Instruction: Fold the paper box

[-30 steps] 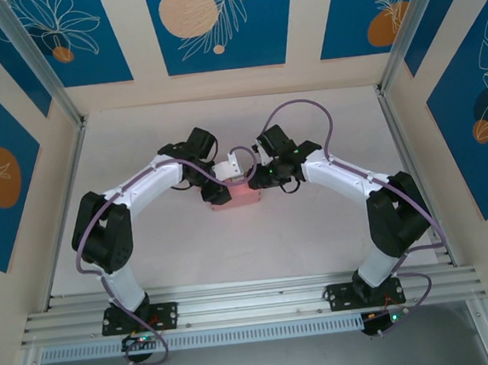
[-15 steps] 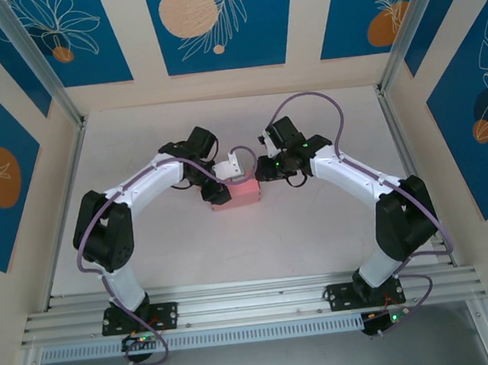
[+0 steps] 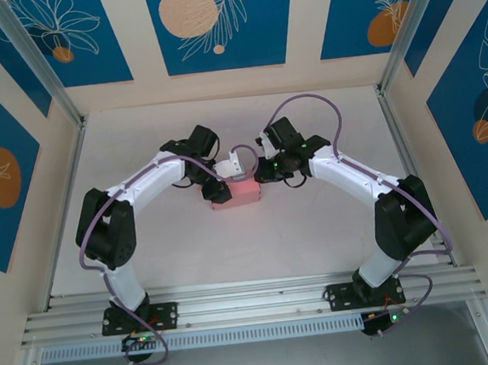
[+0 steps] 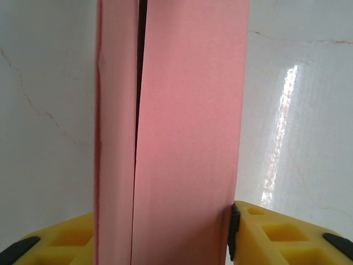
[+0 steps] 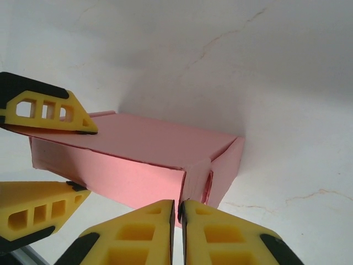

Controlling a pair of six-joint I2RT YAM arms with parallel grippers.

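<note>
Paper box lies at the centre of the table, between both arms, and has not moved since one second ago. The right arm's elbow has swung outward and its wrist has shifted farther back. Right gripper has narrowed: its fingers stand almost pad to pad beside the box's end flap. Left gripper, arm bent and reaching inward, clamps the box across its width.

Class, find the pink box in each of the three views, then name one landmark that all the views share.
Top external: box mid-table, just below picture centre.
Left wrist: box a central vertical band, running top to bottom.
Right wrist: box centre-left, one end corner facing the camera.
Shared landmark: the white table beneath it.
</note>
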